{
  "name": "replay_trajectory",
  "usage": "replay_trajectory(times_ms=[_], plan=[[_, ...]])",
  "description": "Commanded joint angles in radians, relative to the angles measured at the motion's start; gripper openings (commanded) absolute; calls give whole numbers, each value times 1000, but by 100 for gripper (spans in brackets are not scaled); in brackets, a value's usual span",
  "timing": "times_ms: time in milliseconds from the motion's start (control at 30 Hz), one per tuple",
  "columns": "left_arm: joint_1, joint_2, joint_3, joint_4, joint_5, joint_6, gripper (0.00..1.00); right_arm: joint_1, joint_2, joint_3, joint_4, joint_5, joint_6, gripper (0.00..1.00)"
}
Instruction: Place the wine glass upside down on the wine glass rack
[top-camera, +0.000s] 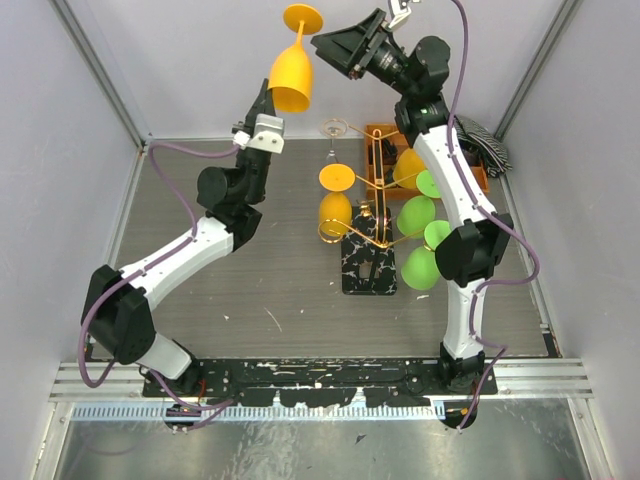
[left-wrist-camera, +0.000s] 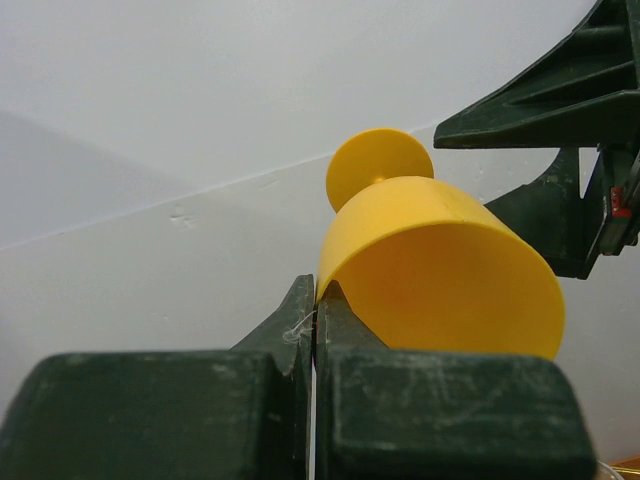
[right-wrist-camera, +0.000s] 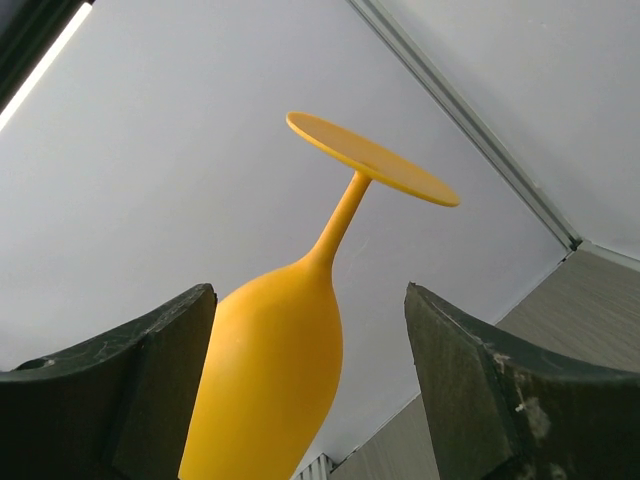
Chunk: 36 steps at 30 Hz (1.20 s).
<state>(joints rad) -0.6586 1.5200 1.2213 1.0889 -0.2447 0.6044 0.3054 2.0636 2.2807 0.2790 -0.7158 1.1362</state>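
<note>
An orange-yellow wine glass (top-camera: 292, 72) is held high in the air, foot up and bowl down. My left gripper (top-camera: 263, 105) is shut on its rim from below; in the left wrist view the jaws (left-wrist-camera: 316, 292) pinch the bowl's wall (left-wrist-camera: 440, 265). My right gripper (top-camera: 336, 55) is open just right of the glass. In the right wrist view its fingers (right-wrist-camera: 310, 300) stand apart on either side of the bowl (right-wrist-camera: 270, 380) without touching. The gold wire rack (top-camera: 372, 225) on its marbled base (top-camera: 368, 270) stands below at mid-table.
On the rack hang an orange glass (top-camera: 335, 207), green glasses (top-camera: 416, 214) and a yellow one (top-camera: 408, 166). A clear glass (top-camera: 334, 130) and an orange tray (top-camera: 384, 135) stand behind it. White walls close in the back and sides.
</note>
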Motion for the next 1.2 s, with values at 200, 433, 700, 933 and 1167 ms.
replay_trajectory(times_ms=[200,433,700,933,1167], plan=[[-27,-10,-13,74,3,-52,0,27,-15,12,98,14,10,75],[-43,13,-1,79,-18,-52,0,37,-13,-1,104,13,8,69],[-56,48,20,103,-99,-17,0,38,-23,-25,103,9,2,44],[-73,68,29,121,-134,-13,0,37,-14,-21,103,7,2,32],[-116,97,41,128,-140,1,0,38,1,-6,103,3,4,29]])
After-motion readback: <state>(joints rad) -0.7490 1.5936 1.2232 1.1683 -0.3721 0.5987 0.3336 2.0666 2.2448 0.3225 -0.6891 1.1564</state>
